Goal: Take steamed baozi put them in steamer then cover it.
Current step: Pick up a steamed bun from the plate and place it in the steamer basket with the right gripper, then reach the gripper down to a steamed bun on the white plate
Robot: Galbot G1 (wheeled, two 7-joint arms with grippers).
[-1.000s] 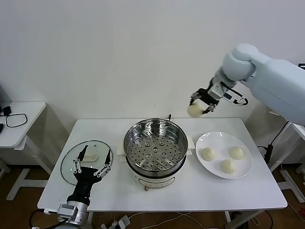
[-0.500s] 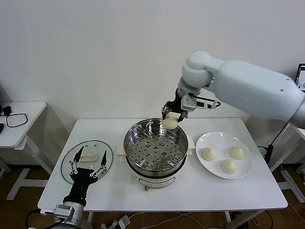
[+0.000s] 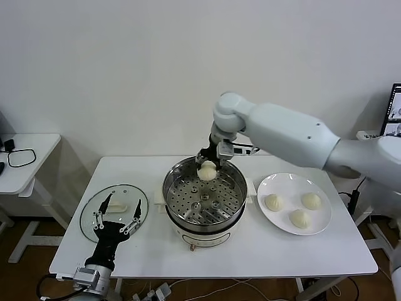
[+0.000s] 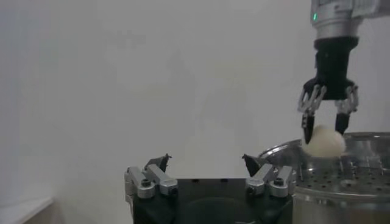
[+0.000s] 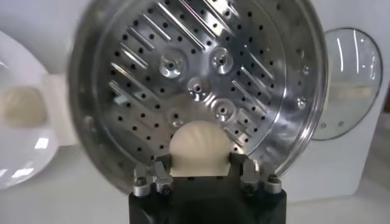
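The right gripper [image 3: 207, 164] hangs over the 12 o'clock rim of the large shiny stainless-steel steamer [image 3: 203, 199], jaws clenched on one pleated cream-white baozi [image 3: 207, 170]. Three more buns [image 3: 302, 217] lie on the round white plate [image 3: 294, 204] at the steamer's 3 o'clock. At 9 o'clock, the clear glass cover [image 3: 114, 212] rests on the white surface [image 3: 269, 251], with the left gripper [image 3: 115, 227] above it, jaws released.

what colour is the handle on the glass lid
White, a rectangular handle in the middle of the clear lid; it shows best in the head view.
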